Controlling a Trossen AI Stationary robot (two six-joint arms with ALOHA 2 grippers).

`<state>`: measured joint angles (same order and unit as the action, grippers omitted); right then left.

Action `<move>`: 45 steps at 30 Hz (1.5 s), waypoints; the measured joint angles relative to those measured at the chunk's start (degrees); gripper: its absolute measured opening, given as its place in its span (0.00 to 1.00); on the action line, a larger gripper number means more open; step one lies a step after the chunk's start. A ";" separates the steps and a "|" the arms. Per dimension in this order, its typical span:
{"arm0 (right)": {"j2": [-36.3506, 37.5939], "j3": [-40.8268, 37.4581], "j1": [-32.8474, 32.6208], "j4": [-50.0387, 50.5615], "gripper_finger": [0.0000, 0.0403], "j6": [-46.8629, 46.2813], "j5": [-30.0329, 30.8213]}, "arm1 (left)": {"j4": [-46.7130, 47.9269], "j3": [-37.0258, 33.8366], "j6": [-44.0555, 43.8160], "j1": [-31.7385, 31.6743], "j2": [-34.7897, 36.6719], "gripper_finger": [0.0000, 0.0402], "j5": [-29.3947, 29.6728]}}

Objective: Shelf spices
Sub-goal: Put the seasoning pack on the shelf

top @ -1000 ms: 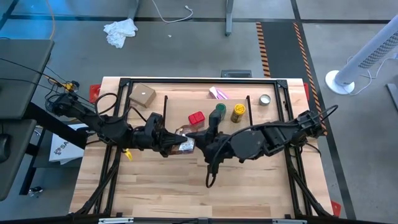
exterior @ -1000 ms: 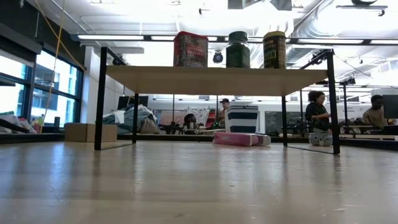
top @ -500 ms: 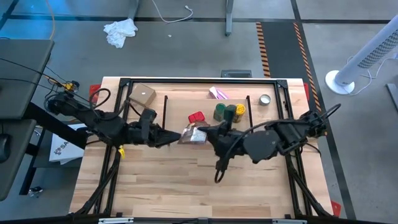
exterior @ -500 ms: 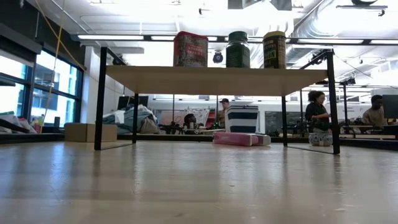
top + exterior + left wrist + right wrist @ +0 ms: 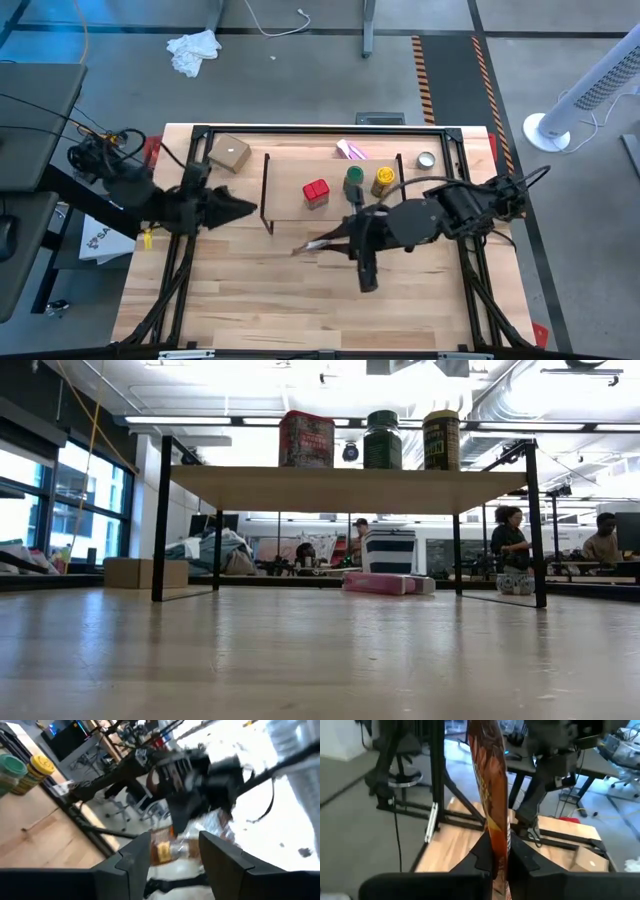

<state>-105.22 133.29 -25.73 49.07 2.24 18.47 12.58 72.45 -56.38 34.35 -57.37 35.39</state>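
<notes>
Orange-brown packet [image 5: 318, 243], high view: I hold it clamped in my right claw [image 5: 338, 240] above the desk's [image 5: 250, 300] middle, near the shelf [image 5: 290, 180]; left claw [image 5: 250, 208] parted, empty, toward the left edge. Low view: red container [image 5: 306, 439], green-lidded jar [image 5: 382, 439], yellow jar [image 5: 441, 440] shelved. Right wrist view: packet pinched edge-on.

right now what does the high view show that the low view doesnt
Only the high view shows both arms: the right gripper shut on the flat orange-brown packet over the table, in front of the shelf; the left gripper near the shelf's left end, holding nothing. Only the low view shows the room behind, with people seated at desks. Both show the red container, green-lidded jar and yellow jar on the shelf, plus the pink packet and cardboard box.
</notes>
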 joint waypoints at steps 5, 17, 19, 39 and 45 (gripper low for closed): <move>-2.22 -0.07 2.59 -6.27 0.04 -3.92 -4.48 | 0.64 -0.02 5.82 6.18 -2.15 0.46 3.82; -5.96 -0.13 5.98 -11.06 0.04 -17.96 -11.41 | 0.82 -0.09 30.19 13.35 -7.59 0.57 18.25; -5.98 -0.13 5.92 -10.36 0.04 -19.23 -9.94 | -0.39 -0.07 35.90 13.40 -7.48 0.58 20.33; -8.60 -0.11 7.38 -13.50 0.03 -16.78 -8.57 | -11.25 -0.05 50.51 7.41 -9.40 0.67 16.80; -8.60 -0.11 7.36 -13.33 0.03 -16.08 -9.54 | -12.02 -0.05 50.62 5.71 -10.04 0.61 11.88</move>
<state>-113.82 133.19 -18.37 35.74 -13.84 8.93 0.56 72.40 -5.76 40.06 -67.40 47.27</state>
